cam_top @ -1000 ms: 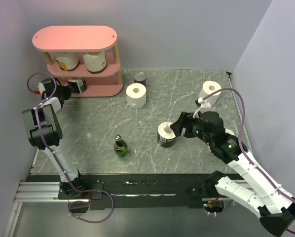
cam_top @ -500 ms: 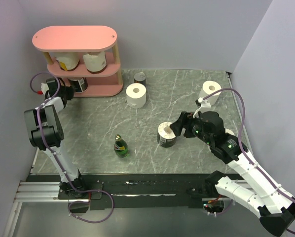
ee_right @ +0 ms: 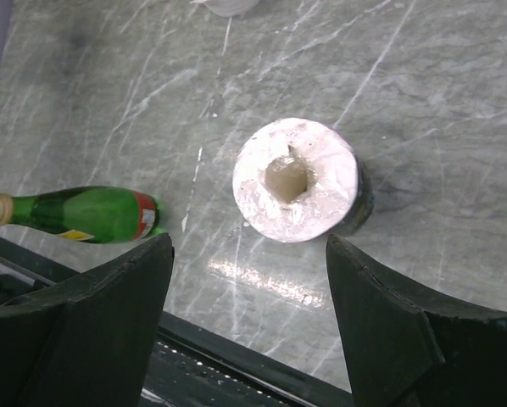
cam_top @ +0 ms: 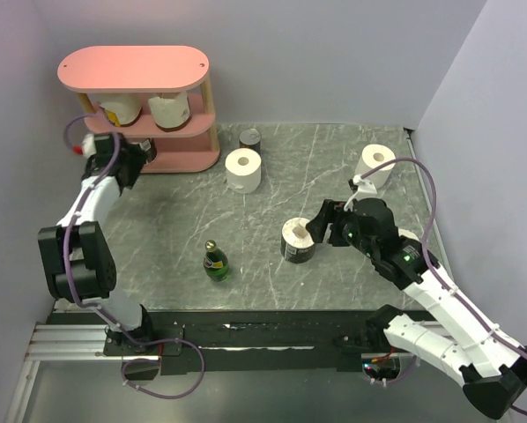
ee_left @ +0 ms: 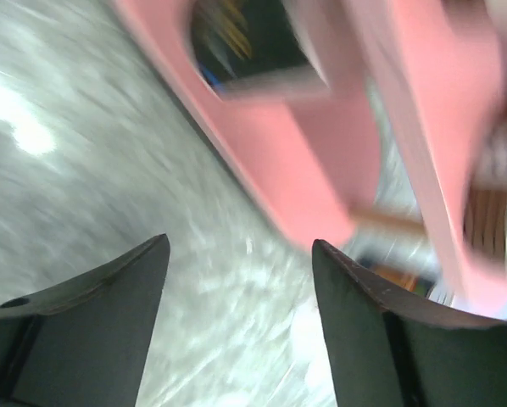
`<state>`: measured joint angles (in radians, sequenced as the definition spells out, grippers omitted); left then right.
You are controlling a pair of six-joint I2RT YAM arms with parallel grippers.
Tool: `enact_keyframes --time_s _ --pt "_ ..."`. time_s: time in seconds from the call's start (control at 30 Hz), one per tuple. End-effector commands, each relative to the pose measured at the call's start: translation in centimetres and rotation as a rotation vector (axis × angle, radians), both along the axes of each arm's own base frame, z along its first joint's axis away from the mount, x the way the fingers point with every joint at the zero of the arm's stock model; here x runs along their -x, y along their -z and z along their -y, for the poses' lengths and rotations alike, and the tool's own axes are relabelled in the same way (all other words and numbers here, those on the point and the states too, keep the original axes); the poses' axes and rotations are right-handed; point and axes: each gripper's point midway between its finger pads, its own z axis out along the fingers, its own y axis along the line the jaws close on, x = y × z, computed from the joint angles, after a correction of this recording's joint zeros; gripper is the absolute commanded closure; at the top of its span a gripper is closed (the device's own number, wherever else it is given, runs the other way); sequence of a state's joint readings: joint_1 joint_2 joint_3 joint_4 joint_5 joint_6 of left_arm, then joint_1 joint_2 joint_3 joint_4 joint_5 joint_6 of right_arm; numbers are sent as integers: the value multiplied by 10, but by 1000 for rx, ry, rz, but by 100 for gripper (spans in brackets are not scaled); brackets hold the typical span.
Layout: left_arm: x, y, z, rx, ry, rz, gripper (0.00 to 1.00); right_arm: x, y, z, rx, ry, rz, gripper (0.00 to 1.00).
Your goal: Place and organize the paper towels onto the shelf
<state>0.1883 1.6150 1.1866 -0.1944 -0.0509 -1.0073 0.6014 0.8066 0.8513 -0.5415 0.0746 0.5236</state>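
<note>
Pink oval three-tier shelf (cam_top: 131,70) at far-left of grey marbled bench (cam_top: 175,220), two pale rolls (cam_top: 169,107) on middle tier. Left hand (ee_left: 241,246) released, empty, just beside bottom tier. Right hand (ee_right: 247,242) spread wide above dark-wrapped paper towel roll (ee_right: 294,180) mid-bench, not touching. Best bet: lower straight, straddle evenly, clench gently on sides, avoid crushing core, lift clear of green glass bottle (ee_right: 75,214) nearby.

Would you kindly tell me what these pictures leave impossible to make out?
- Left wrist view: motion blur smears the pink three-tier shelf; the dark-wrapped paper towel roll on it is unreadable.
- Top view: the left tool covers the left part of the bottom tier; the top board hides the tops of two middle-tier rolls.
- Right wrist view: the left edge clips the cap of the green glass bottle.
</note>
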Motion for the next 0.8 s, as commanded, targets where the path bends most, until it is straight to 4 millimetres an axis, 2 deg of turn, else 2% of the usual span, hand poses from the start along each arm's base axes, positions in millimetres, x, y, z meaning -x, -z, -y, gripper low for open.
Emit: enact_keyframes --time_s 0.0,0.07,0.1,0.13,0.17,0.2,0.23,0.27,0.3,0.37,0.4,0.47,0.5,0.6,0.77 --pt "9 -22 86 -216 367 -64 25 0 -15 16 18 49 66 20" --pt "11 -37 125 -260 489 -20 25 5 -20 18 21 28 85 20" --pt "19 -40 160 -293 581 -20 24 7 -23 19 22 23 94 20" --pt "20 -53 178 -311 627 8 24 9 -22 21 31 18 93 20" --pt "24 -57 196 -327 681 16 24 12 -26 24 27 20 106 20" --pt "36 -56 229 -329 764 11 24 13 -30 25 27 19 117 20" --pt "38 -66 248 -328 808 38 24 16 -31 28 34 16 121 20" --pt "43 -68 264 -325 855 46 24 20 -37 30 21 14 141 19" --pt "56 -67 295 -316 934 58 23 22 -39 31 19 16 148 19" --pt "68 -70 328 -294 1022 91 23 27 -46 37 6 21 176 19" --pt "81 -65 351 -280 1082 90 23 28 -46 38 6 21 181 19" --pt "92 -62 373 -288 1135 97 21 32 -48 42 4 27 195 19" --pt "103 -51 391 -297 1180 77 21 34 -48 44 6 29 196 19" --pt "116 -35 413 -325 1229 33 21 37 -49 48 11 40 200 19" --pt "134 -20 433 -297 1312 11 21 41 -52 53 5 41 226 18"
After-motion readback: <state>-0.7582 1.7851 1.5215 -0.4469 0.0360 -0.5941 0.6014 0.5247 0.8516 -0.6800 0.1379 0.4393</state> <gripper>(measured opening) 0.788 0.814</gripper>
